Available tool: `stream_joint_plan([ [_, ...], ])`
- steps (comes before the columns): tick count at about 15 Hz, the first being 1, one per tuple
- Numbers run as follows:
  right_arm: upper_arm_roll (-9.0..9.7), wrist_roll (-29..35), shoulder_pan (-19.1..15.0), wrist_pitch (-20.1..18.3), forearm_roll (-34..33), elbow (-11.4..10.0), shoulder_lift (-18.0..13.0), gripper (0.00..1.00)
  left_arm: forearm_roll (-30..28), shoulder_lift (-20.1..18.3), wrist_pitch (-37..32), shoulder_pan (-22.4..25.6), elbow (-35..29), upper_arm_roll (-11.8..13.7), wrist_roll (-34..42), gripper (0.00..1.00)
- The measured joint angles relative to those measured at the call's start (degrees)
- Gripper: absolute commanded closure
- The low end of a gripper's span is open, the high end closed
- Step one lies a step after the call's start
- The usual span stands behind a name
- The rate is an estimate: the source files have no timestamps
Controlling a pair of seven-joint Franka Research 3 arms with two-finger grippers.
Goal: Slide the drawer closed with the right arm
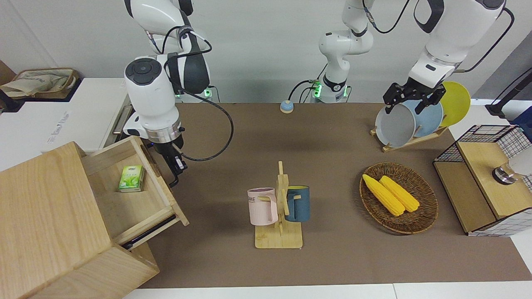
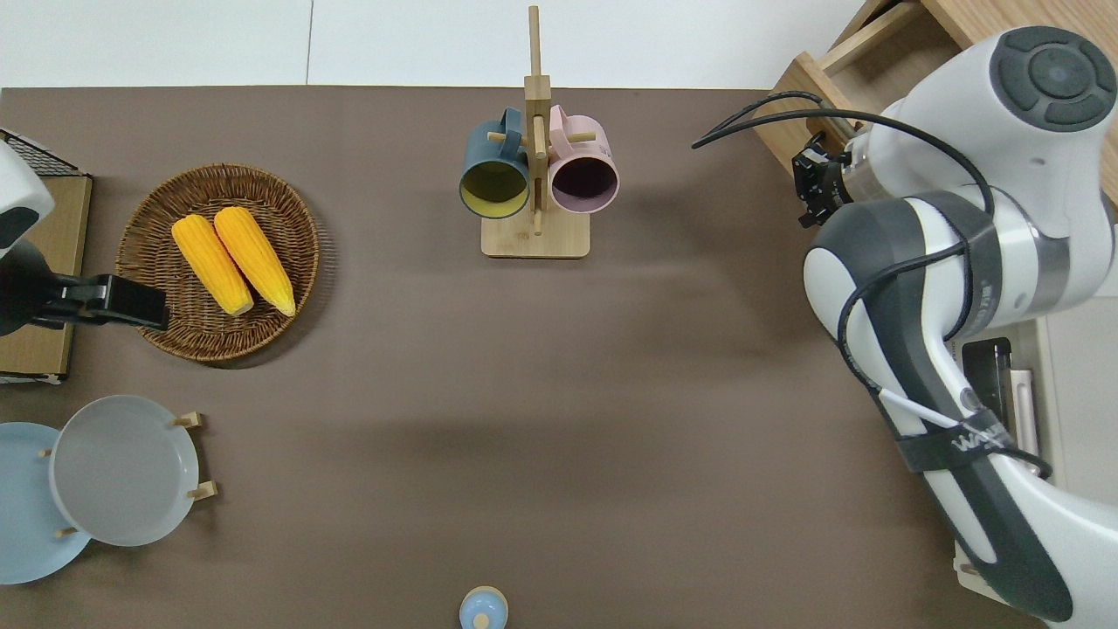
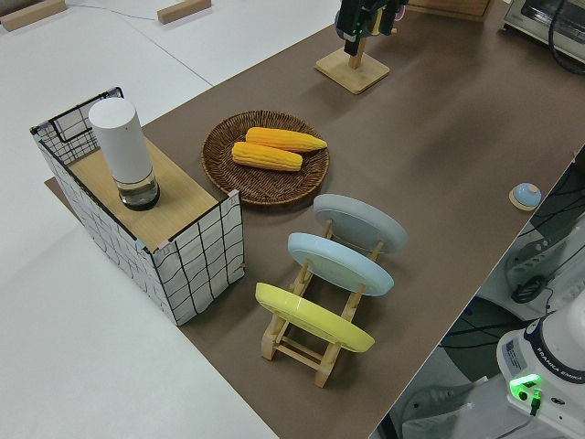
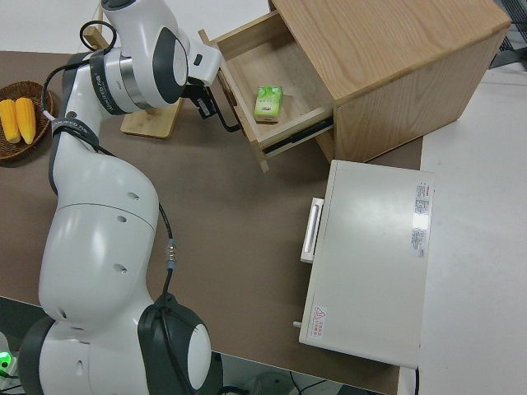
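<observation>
The drawer (image 1: 137, 199) stands pulled out of the large pale-wood box (image 1: 45, 216) at the right arm's end of the table. A small green carton (image 1: 131, 178) lies in the drawer (image 4: 284, 70). The drawer's flat front carries a black loop handle (image 4: 232, 121). My right gripper (image 1: 178, 166) hangs low right at the drawer's front, close beside the handle; the right side view shows the right gripper (image 4: 206, 97) against the front's outer face. From overhead the right gripper (image 2: 810, 179) sits at the front's end nearer to the robots. My left arm is parked, its gripper (image 1: 409, 101) open.
A white toaster oven (image 4: 370, 255) sits nearer to the robots than the box. Mid-table stands a mug rack (image 1: 279, 207) with a pink and a blue mug. A basket (image 1: 428, 216) of corn, a plate rack (image 1: 409, 120) and a wire-mesh shelf (image 1: 486, 178) fill the left arm's end.
</observation>
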Motion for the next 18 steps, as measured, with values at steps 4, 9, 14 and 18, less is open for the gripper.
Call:
stream_joint_plan([
  [4, 0.58, -4.37, -3.35, 0.0, 1.57, 0.88, 0.71, 1.0, 0.0, 0.0, 0.0, 0.0, 0.0, 0.0, 0.0, 0.01],
  [9, 4.92, -8.12, -9.45, -0.33, 1.65, 2.06, 1.66, 1.0, 0.0, 0.0, 0.0, 0.0, 0.0, 0.0, 0.0, 0.01],
  [14, 5.35, -10.08, -12.83, -1.77, 1.64, 3.24, 3.22, 1.0, 0.0, 0.0, 0.0, 0.0, 0.0, 0.0, 0.0, 0.01],
  [18, 5.23, -10.61, -14.44, -1.95, 1.18, 3.68, 3.94, 1.0, 0.0, 0.0, 0.0, 0.0, 0.0, 0.0, 0.0, 0.01],
])
